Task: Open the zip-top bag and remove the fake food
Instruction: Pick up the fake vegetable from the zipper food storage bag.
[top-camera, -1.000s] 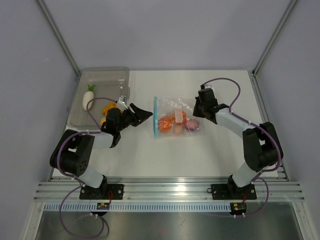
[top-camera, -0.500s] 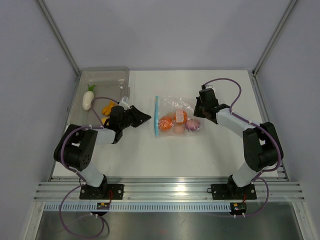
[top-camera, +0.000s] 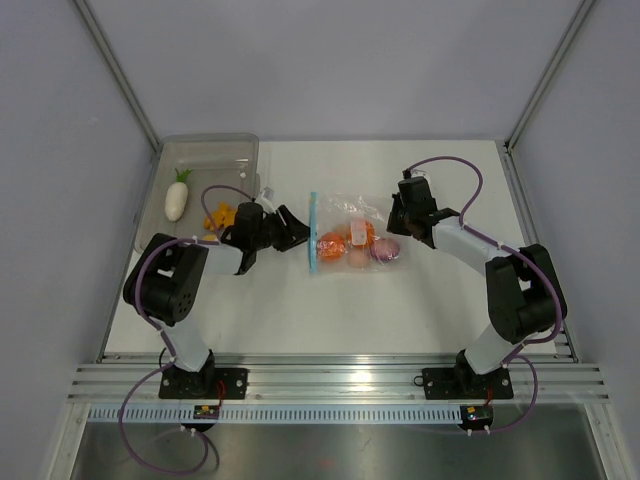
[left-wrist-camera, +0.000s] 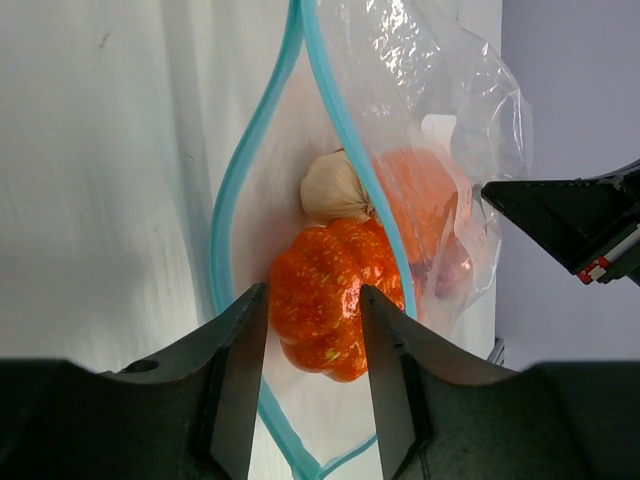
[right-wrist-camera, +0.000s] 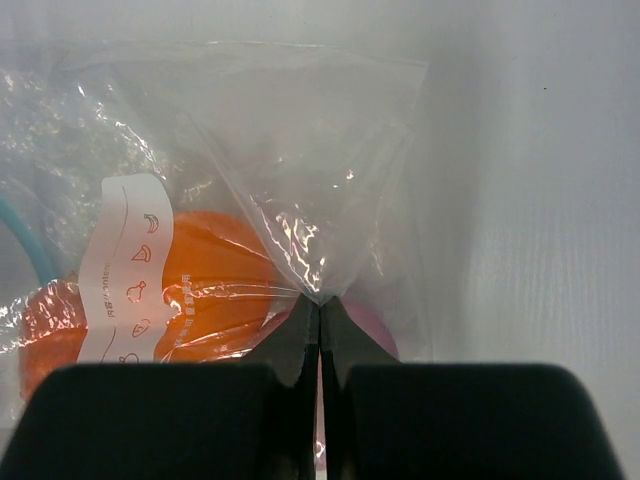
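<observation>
Two hands share the removal step: right hand (right-wrist-camera: 319, 312) pinches the bag (right-wrist-camera: 300, 150) tail; left hand (left-wrist-camera: 311, 312), fingers apart, faces the orange pumpkin (left-wrist-camera: 330, 275) at the open mouth. Next, I judge: reach in, close, withdraw.

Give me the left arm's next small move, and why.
Probably ease the left gripper forward through the gaping blue zip mouth toward the orange pumpkin: its open jaws frame it, and the right gripper pinches the far end of the zip-top bag.

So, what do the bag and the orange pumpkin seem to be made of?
The bag: thin clear plastic film, probably; it crinkles and glints. Its zip strip: light blue, seemingly firmer plastic. The orange pumpkin: likely hard moulded plastic, glossy, with bright highlights.
</observation>
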